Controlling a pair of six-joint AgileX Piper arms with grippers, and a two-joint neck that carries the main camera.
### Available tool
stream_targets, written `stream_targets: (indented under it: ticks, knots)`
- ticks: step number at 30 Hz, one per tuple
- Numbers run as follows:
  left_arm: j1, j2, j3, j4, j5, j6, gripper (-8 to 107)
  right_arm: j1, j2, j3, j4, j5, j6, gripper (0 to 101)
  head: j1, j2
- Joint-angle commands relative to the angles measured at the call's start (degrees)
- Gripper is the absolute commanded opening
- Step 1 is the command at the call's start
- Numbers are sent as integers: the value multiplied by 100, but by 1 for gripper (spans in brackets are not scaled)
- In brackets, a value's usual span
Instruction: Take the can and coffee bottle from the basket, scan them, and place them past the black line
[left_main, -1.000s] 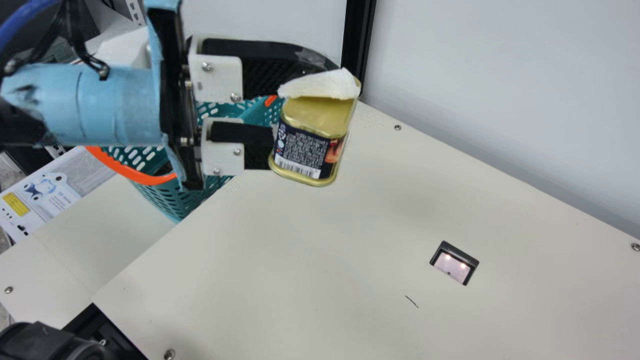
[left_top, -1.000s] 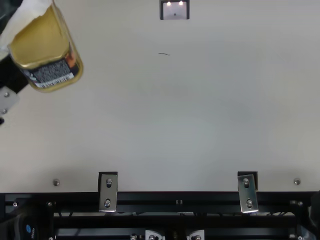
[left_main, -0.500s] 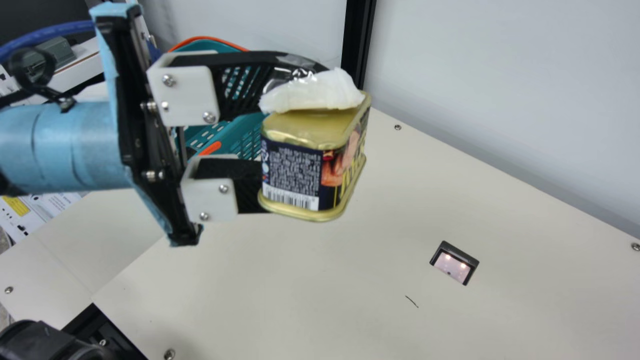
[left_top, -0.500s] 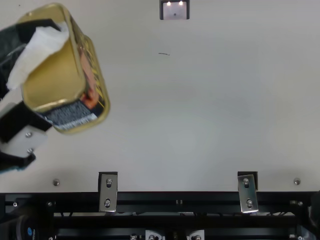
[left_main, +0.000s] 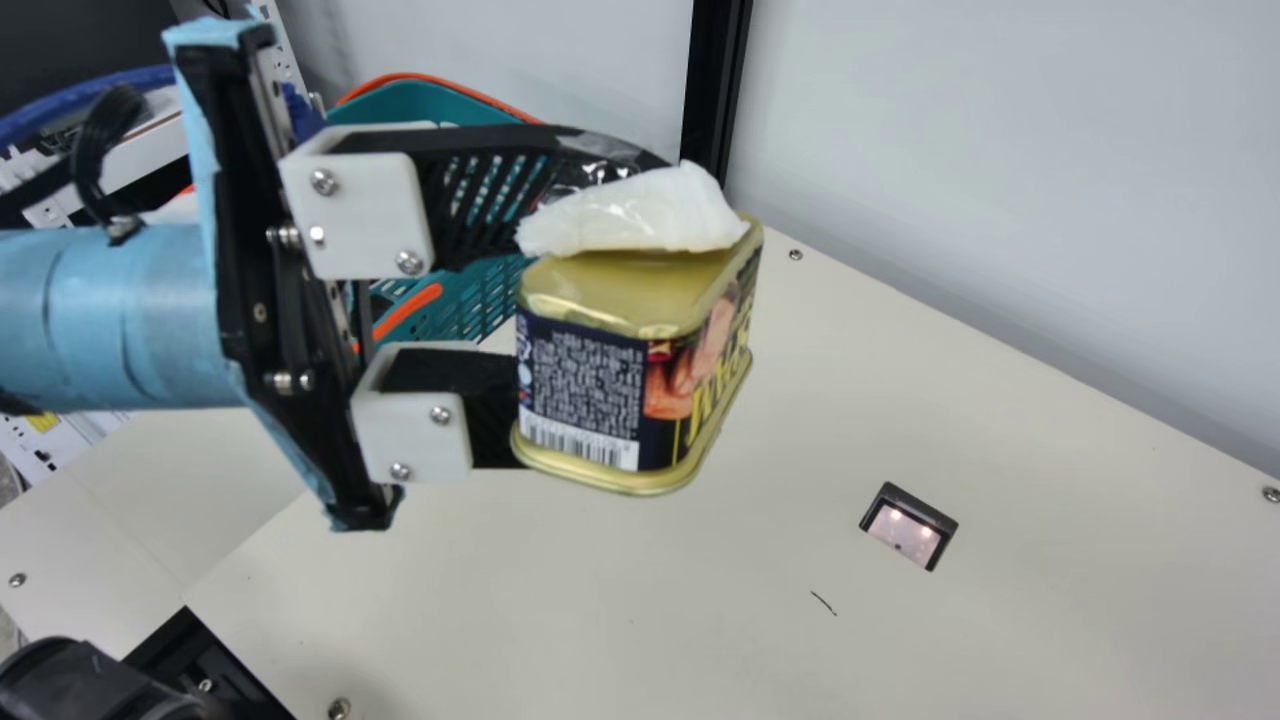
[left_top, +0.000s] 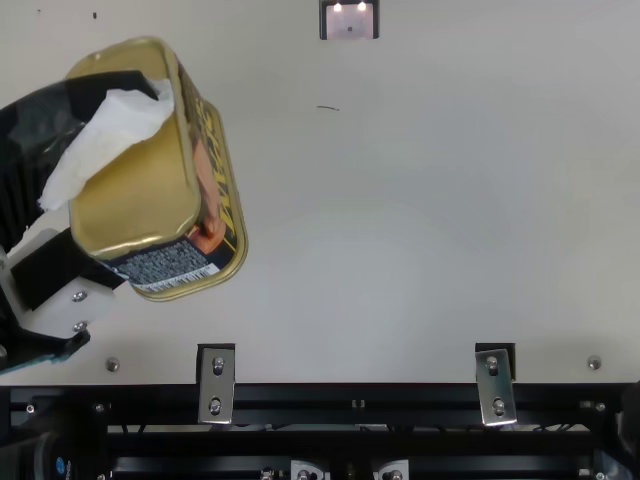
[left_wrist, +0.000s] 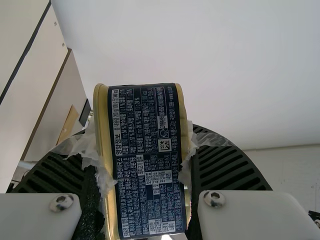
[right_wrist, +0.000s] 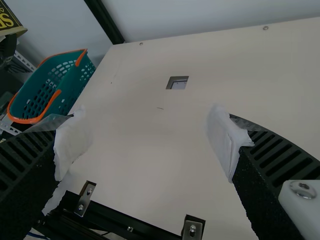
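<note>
High above the table's left part, my left gripper (left_main: 590, 300) is shut on the gold-rimmed can (left_main: 640, 370), one finger at its top and the other at its lower side. The top view has the can (left_top: 150, 190) at the left, tilted, with the left gripper (left_top: 100, 180) around it. In the left wrist view the can's dark label (left_wrist: 147, 160) stands between both fingers of the left gripper (left_wrist: 142, 165). My right gripper (right_wrist: 145, 145) is open with nothing between its fingers. The scanner window (left_main: 908, 530) is set in the table to the can's right.
The teal basket (left_main: 490, 300) with orange handles stands beyond the table's left edge, partly behind the left gripper. A wall (left_main: 1000, 180) runs along the far side. Metal brackets (left_top: 216, 385) sit at the near edge. A short dark mark (left_main: 823, 603) lies near the scanner.
My left gripper has brought the can away from the basket, toward the table's near side and slightly right, and the can's printed side has turned more into view. The basket has shifted toward the far side.
</note>
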Motion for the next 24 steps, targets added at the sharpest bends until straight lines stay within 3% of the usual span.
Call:
stream_targets:
  ticks: [1,8,12,16,17,24]
  knots:
    - [0,0,0,0,0,0,10,0,0,0,0,0,0,101,-133,64]
    - [-75,23,16,-138,-108,-21,10,0,0,0,0,0,0,101,-133,64]
    - [-345,41,20,-459,-514,-175,10,0,0,0,0,0,0,101,-133,64]
    - [-447,-151,-274,-461,-804,-855,10,0,0,0,0,0,0,101,-133,64]
    - [-352,-117,-182,-451,-699,-485,10,0,0,0,0,0,0,101,-133,64]
    - [-435,-163,-272,-447,-790,-856,10,0,0,0,0,0,0,101,-133,64]
